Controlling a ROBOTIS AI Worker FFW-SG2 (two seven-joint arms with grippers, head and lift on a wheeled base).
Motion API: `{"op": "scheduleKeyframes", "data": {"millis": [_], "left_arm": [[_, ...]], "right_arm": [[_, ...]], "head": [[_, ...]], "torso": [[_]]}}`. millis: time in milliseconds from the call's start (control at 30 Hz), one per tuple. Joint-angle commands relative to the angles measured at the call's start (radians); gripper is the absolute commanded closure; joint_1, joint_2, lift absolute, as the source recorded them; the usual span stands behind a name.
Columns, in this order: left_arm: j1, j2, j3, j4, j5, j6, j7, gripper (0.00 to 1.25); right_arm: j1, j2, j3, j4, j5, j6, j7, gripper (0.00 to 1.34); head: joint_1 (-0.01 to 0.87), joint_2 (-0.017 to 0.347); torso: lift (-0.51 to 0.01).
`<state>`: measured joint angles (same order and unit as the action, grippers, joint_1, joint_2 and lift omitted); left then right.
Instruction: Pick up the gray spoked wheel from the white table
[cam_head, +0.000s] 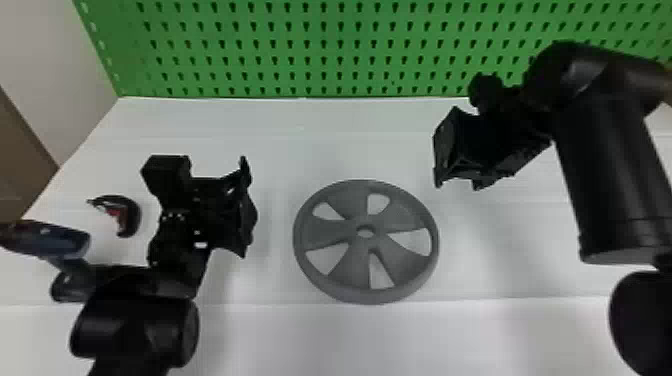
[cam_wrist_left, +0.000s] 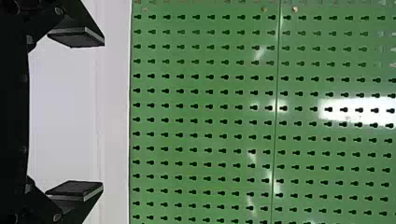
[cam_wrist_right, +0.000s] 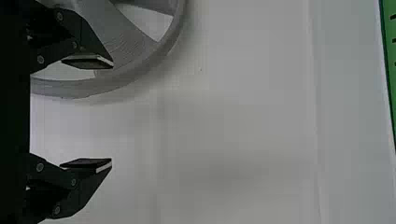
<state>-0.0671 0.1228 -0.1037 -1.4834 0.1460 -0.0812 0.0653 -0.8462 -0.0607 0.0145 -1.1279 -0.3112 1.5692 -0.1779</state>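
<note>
Lying flat, the gray wheel (cam_head: 345, 229) shows broad spokes (cam_head: 352, 265) round a central hole (cam_head: 365, 231), left tool (cam_head: 248, 210) and right tool (cam_head: 443, 150) gaping.

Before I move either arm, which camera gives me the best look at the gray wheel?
The head view: the whole wheel shows there, rim, spokes and hub. The right wrist view catches part of its rim and spokes; the left wrist view, none.
</note>
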Motion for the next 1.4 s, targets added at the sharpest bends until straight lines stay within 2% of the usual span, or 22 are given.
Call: {"op": "scheduleKeyframes", "data": {"millis": [0,800,1033,1200,1367], "left_arm": [[0.000,0.001,-0.001,0.000,0.001,0.001,0.001,0.19],[-0.003,0.005,-0.005,0.000,0.003,0.003,0.001,0.19],[-0.007,0.005,-0.010,0.000,0.000,0.009,0.001,0.19],[-0.007,0.006,-0.011,0.000,0.000,0.011,0.001,0.19],[-0.008,0.006,-0.014,0.002,-0.005,0.014,0.001,0.19]], "right_arm": [[-0.016,-0.004,0.021,0.020,0.003,0.003,0.000,0.51],[0.015,-0.011,0.038,0.048,-0.032,0.003,0.000,0.51],[0.013,-0.031,0.064,0.053,-0.068,0.003,0.000,0.51],[0.030,-0.036,0.061,0.054,-0.088,0.003,0.000,0.51],[0.022,-0.053,0.099,0.088,-0.118,0.003,0.000,0.51]], "head": [[0.770,0.044],[0.770,0.044],[0.770,0.044],[0.770,0.044],[0.770,0.044]], "torso": [[-0.098],[-0.098],[-0.098],[-0.098],[-0.098]]}}
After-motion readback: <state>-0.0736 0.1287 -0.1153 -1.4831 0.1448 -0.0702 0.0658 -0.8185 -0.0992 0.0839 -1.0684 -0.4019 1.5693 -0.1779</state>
